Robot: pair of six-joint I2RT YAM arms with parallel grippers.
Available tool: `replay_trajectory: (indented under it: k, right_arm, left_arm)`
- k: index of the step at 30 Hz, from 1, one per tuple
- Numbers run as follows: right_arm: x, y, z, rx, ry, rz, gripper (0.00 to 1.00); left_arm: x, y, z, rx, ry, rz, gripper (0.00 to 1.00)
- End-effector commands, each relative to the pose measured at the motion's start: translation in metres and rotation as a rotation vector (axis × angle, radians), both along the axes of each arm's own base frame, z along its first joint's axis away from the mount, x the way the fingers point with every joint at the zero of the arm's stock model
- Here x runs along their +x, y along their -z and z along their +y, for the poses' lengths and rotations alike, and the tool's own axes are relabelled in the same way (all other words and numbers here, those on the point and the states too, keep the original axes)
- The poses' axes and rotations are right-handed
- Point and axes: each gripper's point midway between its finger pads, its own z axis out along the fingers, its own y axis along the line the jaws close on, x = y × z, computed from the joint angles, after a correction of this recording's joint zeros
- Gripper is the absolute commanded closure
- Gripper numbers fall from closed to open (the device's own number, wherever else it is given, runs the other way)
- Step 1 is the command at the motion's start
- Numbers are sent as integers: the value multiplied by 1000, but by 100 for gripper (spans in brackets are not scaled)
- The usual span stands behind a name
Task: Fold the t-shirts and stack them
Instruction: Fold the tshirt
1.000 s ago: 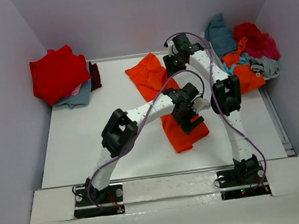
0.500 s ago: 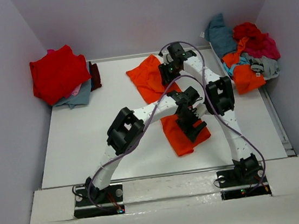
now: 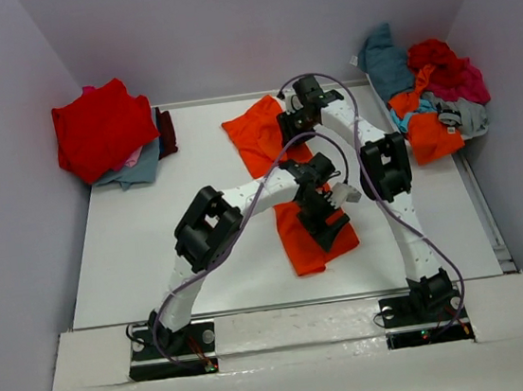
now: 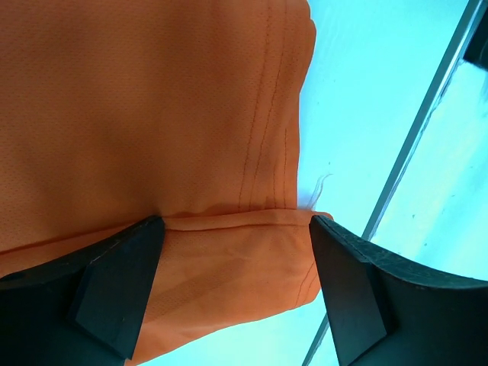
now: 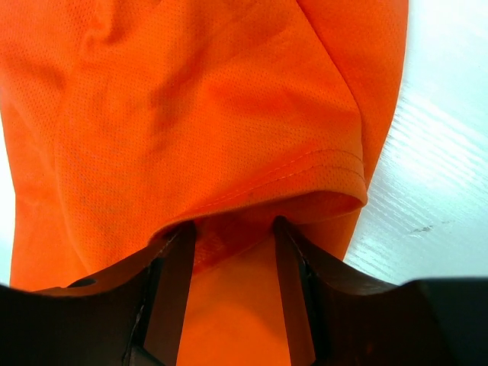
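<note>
One bright orange t-shirt (image 3: 302, 246) lies in a long strip down the middle of the table. My left gripper (image 3: 326, 214) is low over its near end. In the left wrist view that gripper (image 4: 236, 225) stands wide open, with a folded hem of the orange t-shirt (image 4: 152, 114) running between its fingertips. My right gripper (image 3: 293, 123) is at the shirt's far end. In the right wrist view it (image 5: 234, 225) is partly open, its tips tucked under a sleeve hem of the orange cloth (image 5: 191, 99), with more cloth between the fingers. A folded red t-shirt (image 3: 101, 129) tops a stack at the far left.
A loose heap of t-shirts (image 3: 430, 89) in teal, red, magenta, orange and grey sits at the far right corner. A grey-teal shirt (image 3: 139, 168) and a dark maroon one (image 3: 166, 131) lie under the red one. The table's front edge rail (image 4: 412, 152) runs near the left gripper.
Both grippers have moved slightly toward the near side, and the orange t-shirt has barely shifted. The jaws of both stand as far apart as before.
</note>
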Motion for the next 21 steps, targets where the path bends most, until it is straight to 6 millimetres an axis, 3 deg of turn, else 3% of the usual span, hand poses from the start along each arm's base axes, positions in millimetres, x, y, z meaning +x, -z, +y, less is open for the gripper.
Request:
replay_trajectory:
  k: [1, 15, 21]
  right_arm:
    - [-7, 19, -27, -76, 44, 50, 48]
    - [-15, 21, -62, -164, 117, 70, 48]
    - [-15, 19, -76, -189, 133, 84, 48]
  left_arm:
    - [-9, -4, 28, 52, -2, 1, 10]
    - [-36, -1, 69, 95, 43, 15, 11]
    - [-67, -5, 79, 109, 164, 31, 11]
